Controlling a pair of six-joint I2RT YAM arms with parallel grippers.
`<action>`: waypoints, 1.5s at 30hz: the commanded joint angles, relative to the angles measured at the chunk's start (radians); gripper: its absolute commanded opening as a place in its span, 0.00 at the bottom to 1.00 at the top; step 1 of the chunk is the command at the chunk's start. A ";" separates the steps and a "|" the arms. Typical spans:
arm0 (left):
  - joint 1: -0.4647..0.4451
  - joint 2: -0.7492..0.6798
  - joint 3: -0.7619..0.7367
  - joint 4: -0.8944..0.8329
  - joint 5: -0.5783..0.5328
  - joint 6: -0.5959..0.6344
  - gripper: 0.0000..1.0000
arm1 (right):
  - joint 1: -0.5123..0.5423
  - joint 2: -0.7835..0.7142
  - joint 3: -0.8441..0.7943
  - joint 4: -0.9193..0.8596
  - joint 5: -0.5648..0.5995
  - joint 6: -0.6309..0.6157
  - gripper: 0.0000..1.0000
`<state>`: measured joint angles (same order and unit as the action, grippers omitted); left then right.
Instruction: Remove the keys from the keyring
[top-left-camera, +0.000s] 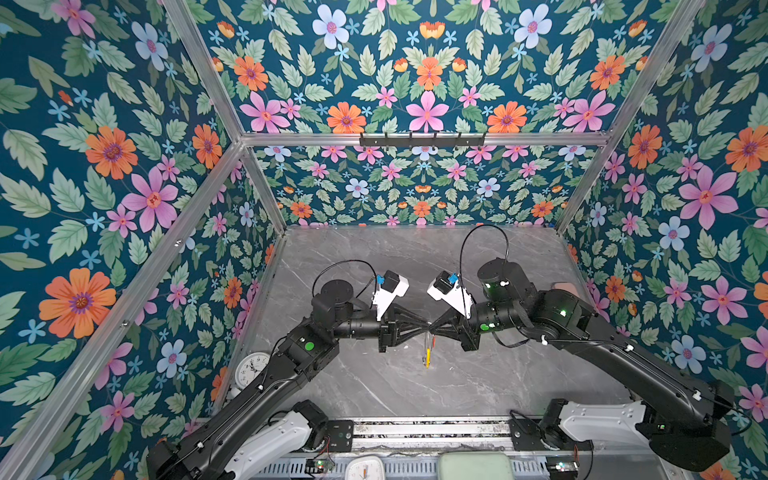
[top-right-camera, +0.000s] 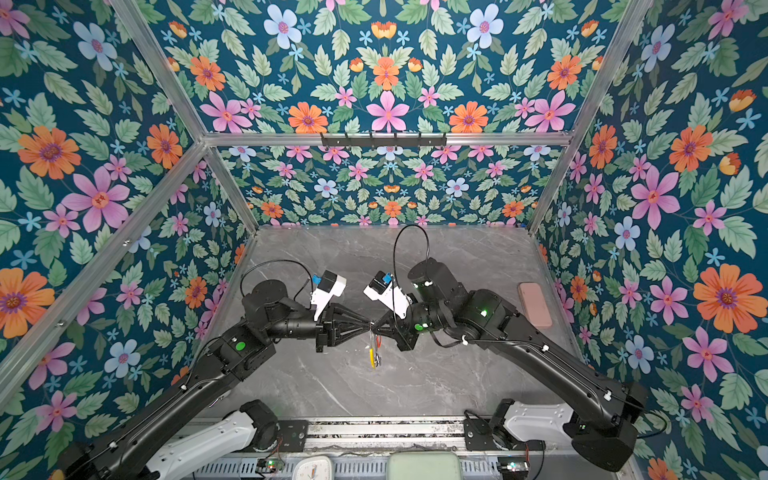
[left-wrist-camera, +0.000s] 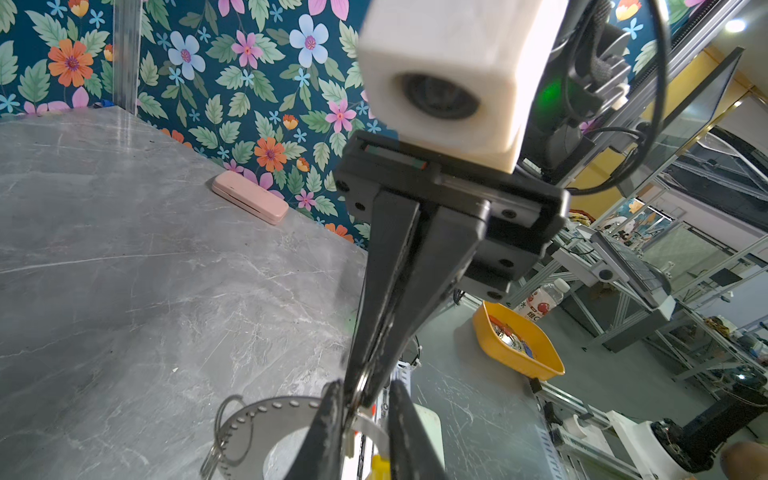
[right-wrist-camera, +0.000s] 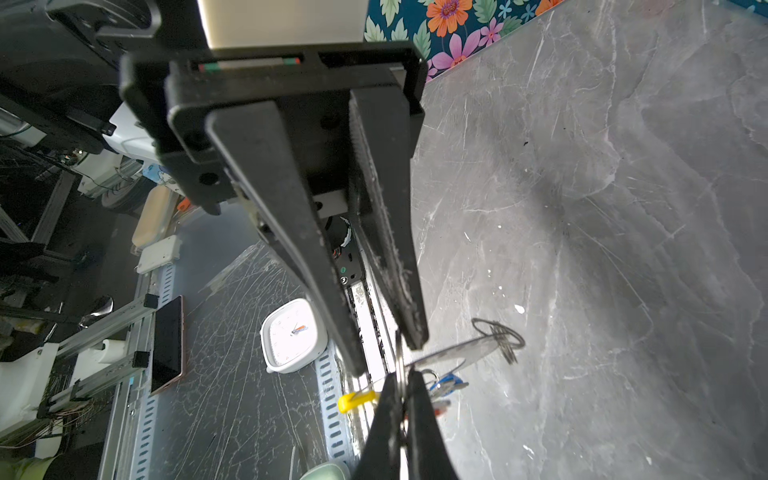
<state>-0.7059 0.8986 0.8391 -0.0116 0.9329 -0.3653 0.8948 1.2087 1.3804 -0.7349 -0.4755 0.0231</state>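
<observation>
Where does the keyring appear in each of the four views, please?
In a top view: keyring, lower middle, seen edge-on.
In a top view: keyring, lower middle, just left of centre.
Left wrist: keyring at the bottom edge.
Right wrist: keyring, lower centre-right.
Shared landmark: its yellow section, in all four.

Right hand (top-left-camera: 432, 329) clamped, left hand (top-left-camera: 424, 327) ajar, tip-to-tip

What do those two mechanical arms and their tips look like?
The left arm and right arm are chunky black tubes with white base sections and small green lights. Each carries a white camera block with a blue connector, a looping black cable, and a black pincer of two long tapering blades: left pincer, right pincer.
</observation>
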 joint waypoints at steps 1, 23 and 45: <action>0.001 0.002 -0.004 0.053 0.025 -0.010 0.17 | 0.002 -0.001 0.007 0.040 0.006 0.003 0.00; 0.000 -0.093 -0.177 0.532 -0.126 -0.090 0.00 | 0.009 -0.244 -0.308 0.604 0.109 0.100 0.38; 0.001 -0.032 -0.328 1.063 -0.060 -0.306 0.00 | 0.009 -0.255 -0.441 0.911 -0.064 0.219 0.46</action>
<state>-0.7059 0.8715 0.5137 0.9661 0.8528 -0.6510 0.9031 0.9482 0.9298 0.1757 -0.4946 0.2321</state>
